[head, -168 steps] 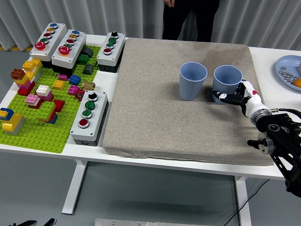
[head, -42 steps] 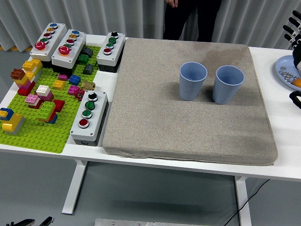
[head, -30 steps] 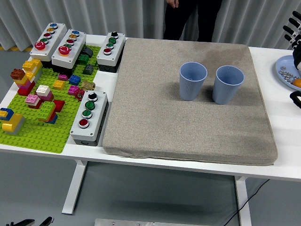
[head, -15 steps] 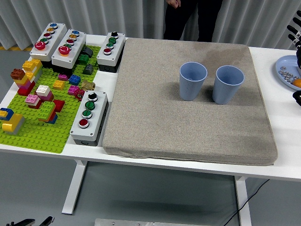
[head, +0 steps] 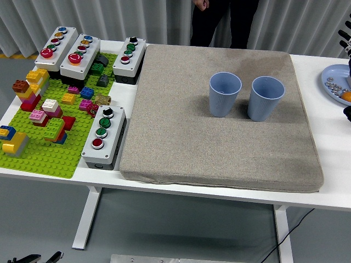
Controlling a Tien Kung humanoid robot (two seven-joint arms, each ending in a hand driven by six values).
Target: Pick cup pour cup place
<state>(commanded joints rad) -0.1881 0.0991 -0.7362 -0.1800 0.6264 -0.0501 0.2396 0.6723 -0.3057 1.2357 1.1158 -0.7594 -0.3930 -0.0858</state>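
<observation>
A: Your right hand [head: 347,49] shows only as a sliver at the right edge, beside the plate [head: 332,82]; whether its fingers are wide or curled I cannot tell; it holds nothing that I can see.

B: And the cups?

A: Both stand upright on the mat [head: 219,115], toward its far right; the left cup [head: 225,94] and the right cup [head: 266,98] sit just beside each other, apart from the hand.

B: So how should you go in?

A: Judging from this, come at the right cup from its open right side; wrap it at mid-height; keep clear of the left cup; lift straight before tilting, and pour slowly over the other rim; the soft mat may let a cup tip when you set it down.
</observation>
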